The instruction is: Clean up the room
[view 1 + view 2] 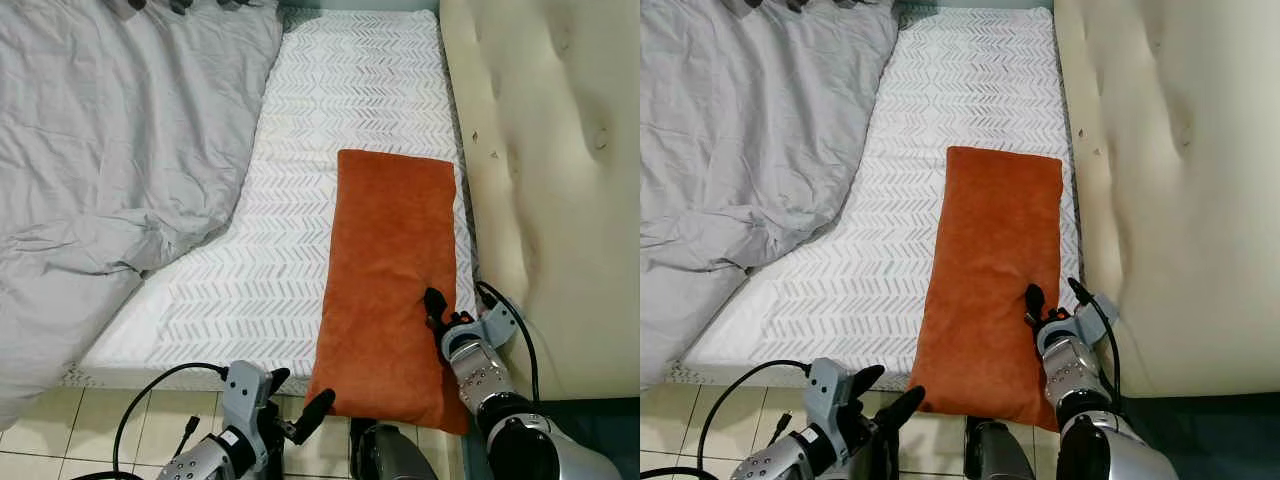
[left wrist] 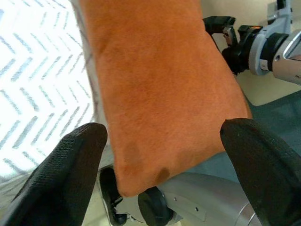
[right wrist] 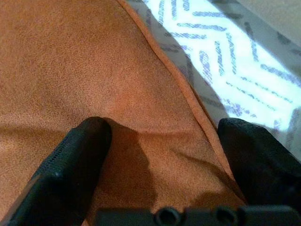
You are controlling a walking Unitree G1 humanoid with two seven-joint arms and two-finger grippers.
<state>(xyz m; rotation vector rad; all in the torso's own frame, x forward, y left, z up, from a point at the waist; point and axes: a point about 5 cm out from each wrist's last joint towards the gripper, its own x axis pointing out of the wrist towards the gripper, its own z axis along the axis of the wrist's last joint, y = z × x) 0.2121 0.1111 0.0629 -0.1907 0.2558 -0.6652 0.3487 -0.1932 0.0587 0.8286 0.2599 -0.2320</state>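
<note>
An orange pillow [image 1: 390, 270] lies lengthwise on the right side of the bed, with its near end hanging over the mattress edge. My right gripper [image 1: 1054, 292] rests open on the pillow's near right part. Its fingers [image 3: 89, 141] straddle the pillow's seamed edge, one on the orange fabric and one over the sheet. Below the mattress edge, my left gripper [image 1: 300, 390] is open at the pillow's near left corner. In the left wrist view the pillow's overhanging end [image 2: 155, 80] sits between its spread fingers [image 2: 70, 160].
A white chevron sheet [image 1: 330, 100] covers the mattress. A rumpled grey duvet [image 1: 110, 150] lies over the left half. A cream tufted headboard [image 1: 550, 150] stands close along the right. Pale floor tiles [image 1: 60, 420] show below the bed edge.
</note>
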